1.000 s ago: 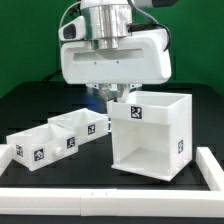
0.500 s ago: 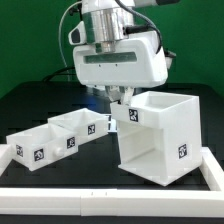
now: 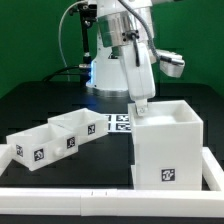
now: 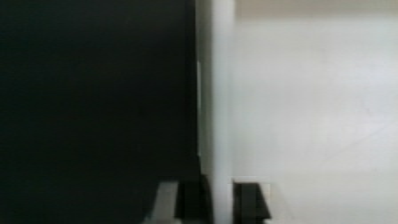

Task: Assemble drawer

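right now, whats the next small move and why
Probably keep hold and slide the big box into the frame's corner: the gripper is pinched on a wall of the big box, the box looks to stand flat on the table, and the two trays lie loose beside it.

Bright, even overhead light outside; wrist picture soft, split dark against pale.

Exterior view: casing (image 3: 165,150) top rim is near blown white and its front face a shade greyer. Trays (image 3: 55,135) show grey inner walls. Black worktop (image 3: 30,100) is matte and swallows shadows. Arm (image 3: 125,55) is slightly smeared. Picture is coarse, tags just legible. Wrist view: everything out of focus, one half near black, the other washed-out white, with the casing wall a hazy pale strip between. Hand (image 4: 208,203) shows only as blurred grey blocks.
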Tool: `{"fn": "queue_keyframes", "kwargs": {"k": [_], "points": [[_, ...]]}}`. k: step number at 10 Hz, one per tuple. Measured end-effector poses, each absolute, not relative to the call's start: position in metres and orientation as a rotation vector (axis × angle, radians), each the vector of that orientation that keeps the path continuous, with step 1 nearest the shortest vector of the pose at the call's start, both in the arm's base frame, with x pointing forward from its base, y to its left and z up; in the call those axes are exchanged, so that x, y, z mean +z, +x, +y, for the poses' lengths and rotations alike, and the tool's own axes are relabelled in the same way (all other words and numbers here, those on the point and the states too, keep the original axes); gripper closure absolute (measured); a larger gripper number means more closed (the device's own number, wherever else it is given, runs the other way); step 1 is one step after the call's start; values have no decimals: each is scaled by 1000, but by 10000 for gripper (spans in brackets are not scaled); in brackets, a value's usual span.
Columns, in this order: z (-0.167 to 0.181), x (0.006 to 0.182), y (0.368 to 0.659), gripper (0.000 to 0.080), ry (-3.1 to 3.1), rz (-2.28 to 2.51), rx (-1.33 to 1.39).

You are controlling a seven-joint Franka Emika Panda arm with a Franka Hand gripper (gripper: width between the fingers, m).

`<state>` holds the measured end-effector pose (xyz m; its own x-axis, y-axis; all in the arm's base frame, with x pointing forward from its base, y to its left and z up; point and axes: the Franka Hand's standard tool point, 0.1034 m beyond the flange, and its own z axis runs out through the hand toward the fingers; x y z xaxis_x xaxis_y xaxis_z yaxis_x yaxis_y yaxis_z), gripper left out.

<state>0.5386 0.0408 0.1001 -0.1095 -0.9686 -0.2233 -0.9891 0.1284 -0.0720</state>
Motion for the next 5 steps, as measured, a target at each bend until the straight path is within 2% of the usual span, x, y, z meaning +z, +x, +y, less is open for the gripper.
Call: {"fn": "queue_keyframes", "kwargs": {"k": [3,5], "points": [[73,104,539,765,-1821,2278,145],[80,109,548,765,-1978,2113,22]]}}
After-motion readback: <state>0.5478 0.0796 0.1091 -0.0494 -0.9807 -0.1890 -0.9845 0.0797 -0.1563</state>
